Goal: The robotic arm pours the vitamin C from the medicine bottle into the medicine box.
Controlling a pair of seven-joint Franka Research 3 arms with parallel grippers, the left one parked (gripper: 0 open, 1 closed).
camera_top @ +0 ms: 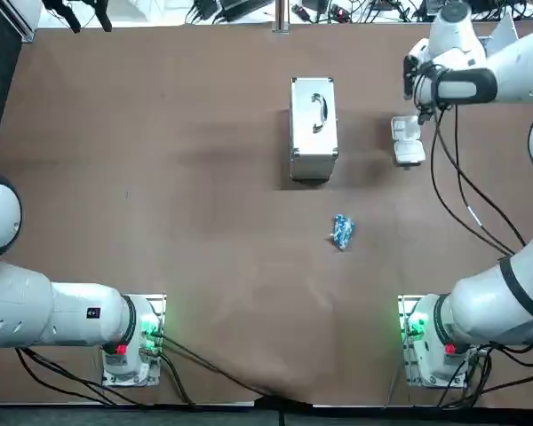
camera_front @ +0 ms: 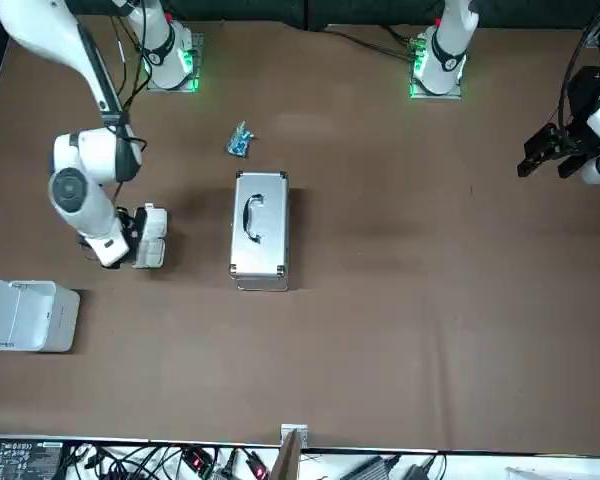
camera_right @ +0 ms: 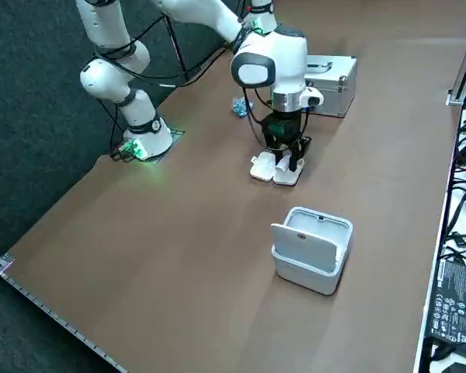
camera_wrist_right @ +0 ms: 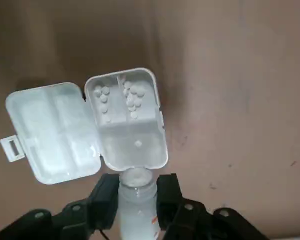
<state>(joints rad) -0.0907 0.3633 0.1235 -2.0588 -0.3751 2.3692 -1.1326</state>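
The white medicine box (camera_wrist_right: 127,122) lies open on the brown table, its lid (camera_wrist_right: 50,132) folded flat beside it. Several small white tablets sit in two of its compartments, and one lies in a third. My right gripper (camera_wrist_right: 136,187) is shut on a white medicine bottle (camera_wrist_right: 136,202), tipped with its open mouth at the box's rim. In the top view the gripper (camera_top: 424,98) hangs just beyond the box (camera_top: 409,140) at the far right. The side view shows the gripper (camera_right: 283,148) low over the box (camera_right: 276,169).
A closed silver case (camera_top: 314,129) with a handle lies left of the box. A small blue packet (camera_top: 342,232) rests nearer the arm bases. A white open-topped bin (camera_right: 311,249) stands beyond the box near the table's far right corner.
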